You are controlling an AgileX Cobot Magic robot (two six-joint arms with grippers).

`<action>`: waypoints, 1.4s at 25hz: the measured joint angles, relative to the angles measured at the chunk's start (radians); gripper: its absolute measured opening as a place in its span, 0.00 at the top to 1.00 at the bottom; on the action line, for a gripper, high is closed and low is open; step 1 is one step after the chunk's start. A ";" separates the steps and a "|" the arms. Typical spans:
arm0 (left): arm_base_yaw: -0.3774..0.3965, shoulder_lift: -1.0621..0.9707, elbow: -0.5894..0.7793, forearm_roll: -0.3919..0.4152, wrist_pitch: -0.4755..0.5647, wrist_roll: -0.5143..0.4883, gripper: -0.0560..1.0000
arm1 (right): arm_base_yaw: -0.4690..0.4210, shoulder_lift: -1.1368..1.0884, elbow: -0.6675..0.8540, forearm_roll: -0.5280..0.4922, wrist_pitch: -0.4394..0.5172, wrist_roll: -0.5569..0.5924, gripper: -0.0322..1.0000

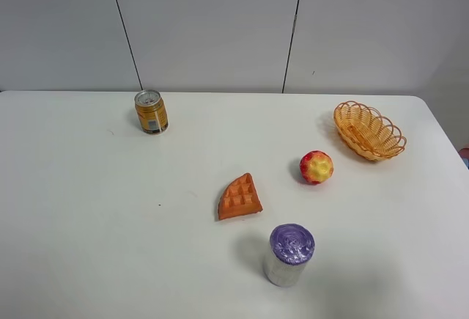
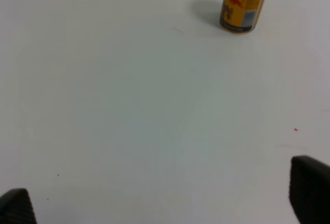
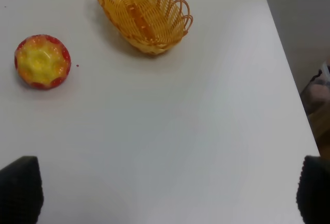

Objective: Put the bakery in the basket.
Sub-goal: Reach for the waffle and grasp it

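The orange-brown waffle wedge [image 1: 239, 197] lies flat near the middle of the white table in the exterior high view. The woven orange-yellow basket [image 1: 368, 130] stands empty at the far right; it also shows in the right wrist view [image 3: 142, 13]. Neither gripper shows in the exterior high view. In the left wrist view my left gripper [image 2: 165, 203] is open over bare table, its dark fingertips [image 2: 309, 188] at the corners. In the right wrist view my right gripper [image 3: 165, 193] is open and empty, with its fingertips [image 3: 20, 188] well apart, short of the basket.
A red-yellow round fruit [image 1: 316, 167] sits between the waffle and the basket, also in the right wrist view [image 3: 42, 61]. A yellow can [image 1: 151, 111] stands at the back left, also in the left wrist view [image 2: 243, 3]. A purple-topped silver can [image 1: 289, 254] stands in front of the waffle.
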 joint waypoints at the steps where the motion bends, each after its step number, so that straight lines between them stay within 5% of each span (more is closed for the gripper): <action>1: 0.000 0.000 0.000 0.000 0.000 0.000 0.00 | 0.000 0.000 0.000 0.000 0.000 0.000 0.01; 17: 0.000 0.000 0.000 0.000 0.000 0.000 0.00 | 0.000 0.000 0.000 0.005 0.000 0.004 0.01; 21: 0.000 0.000 0.000 0.000 0.000 0.000 0.00 | 0.012 0.032 -0.013 0.137 -0.010 -0.065 0.01; 27: 0.000 0.000 0.000 0.000 0.000 0.000 0.00 | 0.018 0.337 -0.135 0.319 -0.164 -0.155 0.01; 35: 0.000 0.000 0.000 0.000 0.000 0.000 0.00 | 0.019 0.868 -0.390 0.425 -0.185 -0.199 0.01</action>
